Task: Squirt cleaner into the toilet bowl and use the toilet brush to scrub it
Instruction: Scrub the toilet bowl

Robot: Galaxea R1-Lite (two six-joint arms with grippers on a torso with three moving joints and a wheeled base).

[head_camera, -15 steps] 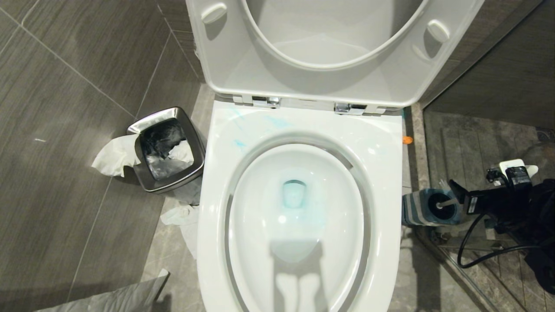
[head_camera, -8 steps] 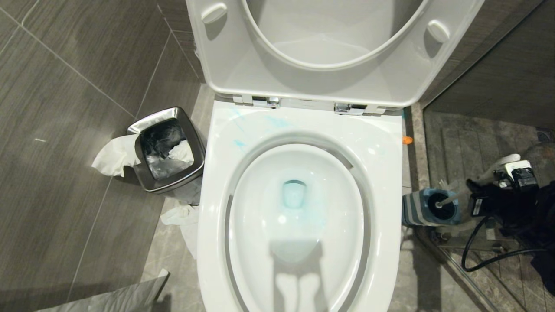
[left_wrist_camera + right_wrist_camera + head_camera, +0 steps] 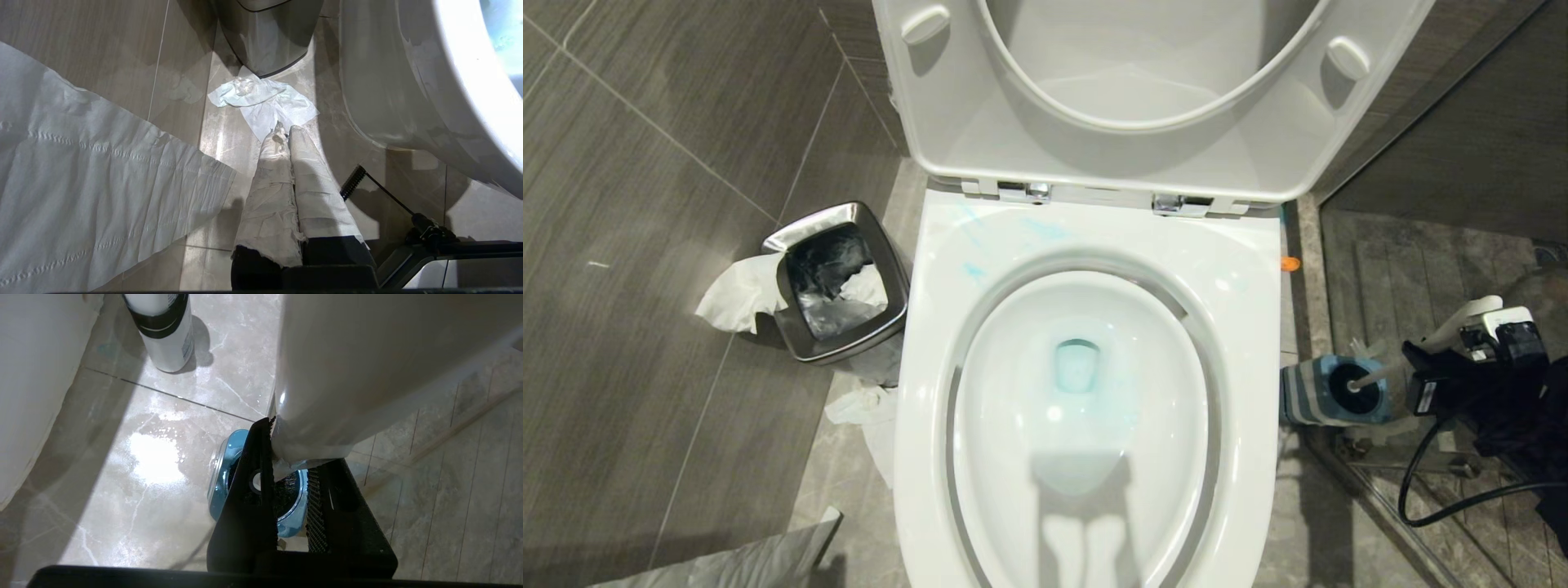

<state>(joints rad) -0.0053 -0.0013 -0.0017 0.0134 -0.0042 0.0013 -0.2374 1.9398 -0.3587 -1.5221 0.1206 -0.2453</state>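
Observation:
The toilet bowl (image 3: 1245, 327) stands open with seat and lid raised. Cleaner shows as pale blue smears (image 3: 972, 269) on the back rim and as a blue tint in the water (image 3: 1078, 367). To the bowl's right the toilet brush handle (image 3: 1454, 327) slants up out of its striped blue-and-grey base (image 3: 1298, 396). My right gripper (image 3: 1425, 363) is shut on that handle above the base. In the right wrist view the white handle (image 3: 327, 375) runs between the black fingers (image 3: 253, 486) over the blue base (image 3: 222, 477). My left gripper (image 3: 284, 130) hangs shut and empty, low beside the bowl.
A square steel bin (image 3: 837, 282) stands left of the bowl with tissue (image 3: 739, 294) draped over it and more tissue (image 3: 866, 408) on the floor. A white bottle (image 3: 163, 330) stands on the tiles near the brush base. A glass partition and a black cable (image 3: 1413, 482) lie at the right.
My right gripper closed on the brush handle and drew back to the right. The handle's upper end now shows, tilted up to the right. The left arm kept still.

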